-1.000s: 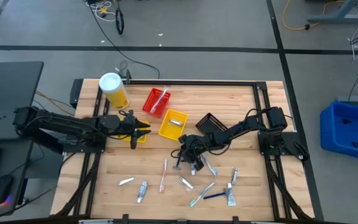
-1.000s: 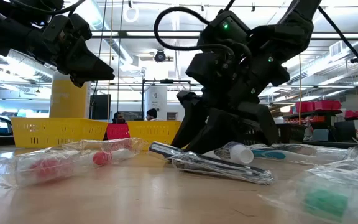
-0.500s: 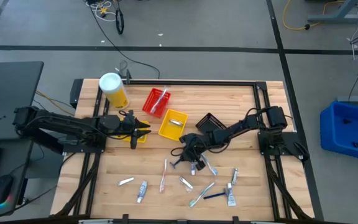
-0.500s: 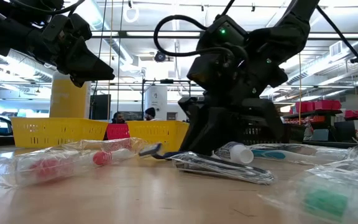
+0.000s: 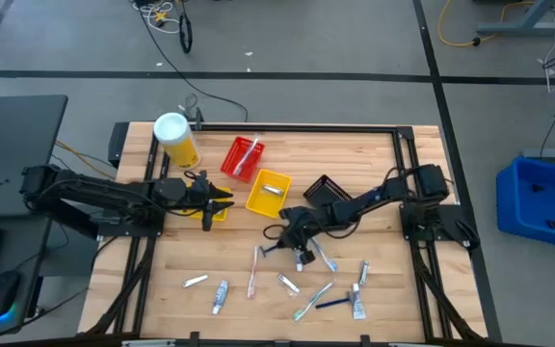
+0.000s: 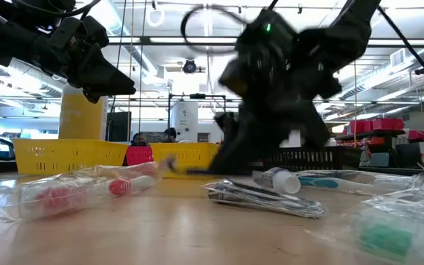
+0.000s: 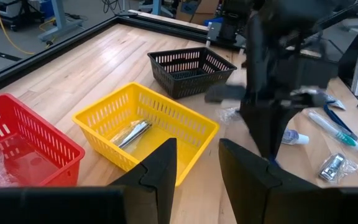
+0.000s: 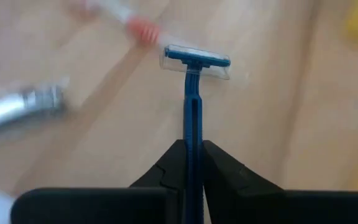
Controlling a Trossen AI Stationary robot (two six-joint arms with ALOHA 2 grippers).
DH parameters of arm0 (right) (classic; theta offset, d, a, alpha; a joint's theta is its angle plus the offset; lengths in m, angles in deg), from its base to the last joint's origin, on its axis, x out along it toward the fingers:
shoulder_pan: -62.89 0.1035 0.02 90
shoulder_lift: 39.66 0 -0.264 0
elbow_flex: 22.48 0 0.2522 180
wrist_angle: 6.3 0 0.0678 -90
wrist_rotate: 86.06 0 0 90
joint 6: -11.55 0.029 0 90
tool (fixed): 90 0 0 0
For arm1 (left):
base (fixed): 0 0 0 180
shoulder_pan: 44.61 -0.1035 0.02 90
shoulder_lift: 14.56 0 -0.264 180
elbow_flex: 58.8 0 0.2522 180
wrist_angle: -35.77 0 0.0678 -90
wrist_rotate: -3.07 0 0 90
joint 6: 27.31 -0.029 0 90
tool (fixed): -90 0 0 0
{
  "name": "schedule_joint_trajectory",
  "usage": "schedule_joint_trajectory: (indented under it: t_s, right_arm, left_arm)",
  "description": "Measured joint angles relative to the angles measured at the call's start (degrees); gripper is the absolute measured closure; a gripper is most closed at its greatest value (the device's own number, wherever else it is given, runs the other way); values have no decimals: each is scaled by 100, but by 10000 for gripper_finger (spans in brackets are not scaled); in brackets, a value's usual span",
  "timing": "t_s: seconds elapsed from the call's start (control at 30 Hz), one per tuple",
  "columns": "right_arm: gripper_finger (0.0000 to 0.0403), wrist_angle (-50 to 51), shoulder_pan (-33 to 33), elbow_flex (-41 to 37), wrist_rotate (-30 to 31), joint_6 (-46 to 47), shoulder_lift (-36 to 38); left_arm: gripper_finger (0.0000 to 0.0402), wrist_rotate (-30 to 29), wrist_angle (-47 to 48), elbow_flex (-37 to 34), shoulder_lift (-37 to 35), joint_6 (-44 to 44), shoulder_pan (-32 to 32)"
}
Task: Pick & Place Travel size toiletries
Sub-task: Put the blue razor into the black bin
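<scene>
We see the right gripper (image 8: 192, 163) clenched on the handle of a blue razor (image 8: 194, 93), its head pointing away from the fingers, held above the wooden table (image 5: 374, 159) just in front of the yellow bin (image 5: 269, 193). The remaining toiletries (image 5: 287, 284) lie scattered farther forward of that bin. The left gripper (image 7: 196, 163) hangs beside the yellow bin, on the side away from the black bin (image 5: 324, 188), jaws parted and grasping nothing.
</scene>
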Motion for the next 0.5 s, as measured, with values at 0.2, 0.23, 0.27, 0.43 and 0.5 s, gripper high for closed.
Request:
schedule_joint_trajectory:
  t_s: [0.2,0.23,0.27,0.43,0.5]
  right_arm:
    - [360,553,0,9,380,83,852]
    - [360,789,0,9,480,102,1066]
    - [360,997,0,10,604,168,1275]
    - [360,2776,-39,20,1914,1080,2307]
    - [360,3567,-60,20,2498,1711,2651]
  left_arm:
    - [274,0,0,2,0,0,-2]
    - [274,-1,-1,2,-1,0,0]
    - [274,0,-2,4,-2,0,0]
    - [274,-2,-12,4,-2,0,-2]
    - [274,-4,-28,4,-2,0,-1]
